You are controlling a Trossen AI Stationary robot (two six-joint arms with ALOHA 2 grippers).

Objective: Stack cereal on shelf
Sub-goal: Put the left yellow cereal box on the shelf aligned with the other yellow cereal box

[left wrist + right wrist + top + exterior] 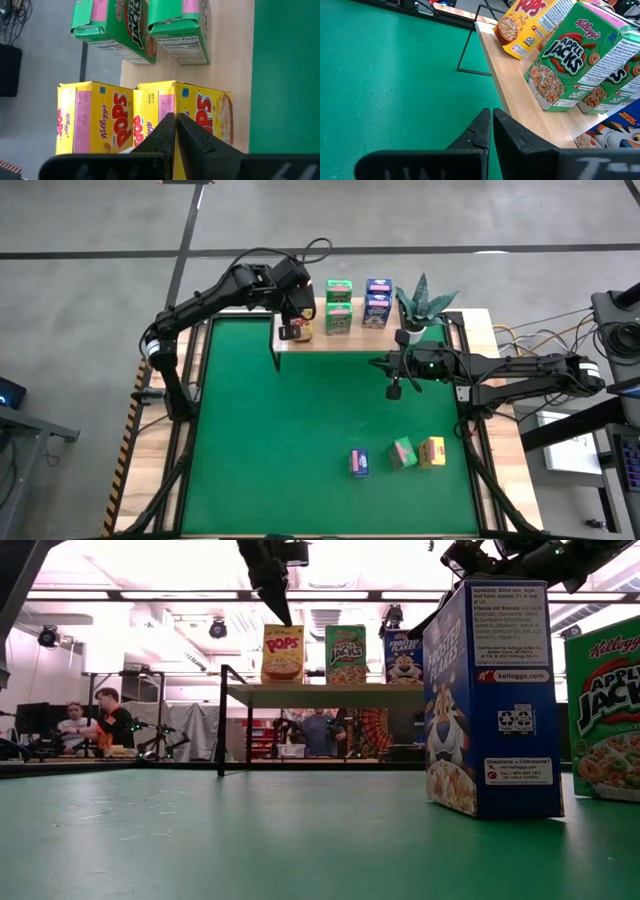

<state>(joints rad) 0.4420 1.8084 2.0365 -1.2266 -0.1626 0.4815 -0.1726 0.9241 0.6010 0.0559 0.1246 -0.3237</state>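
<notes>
High view: left tool (291,318) closed above shelf (350,337).

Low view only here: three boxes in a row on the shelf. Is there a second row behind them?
Observer: Yes. The shelf holds six, two deep: yellow pair, green pair, blue pair.
Operator: How many on the mat?
Observer: Three, near the front edge: blue box, green box, yellow box.
Operator: Left tool holding anything?
Observer: No. The left tool is shut and empty, above the yellow pair.
</notes>
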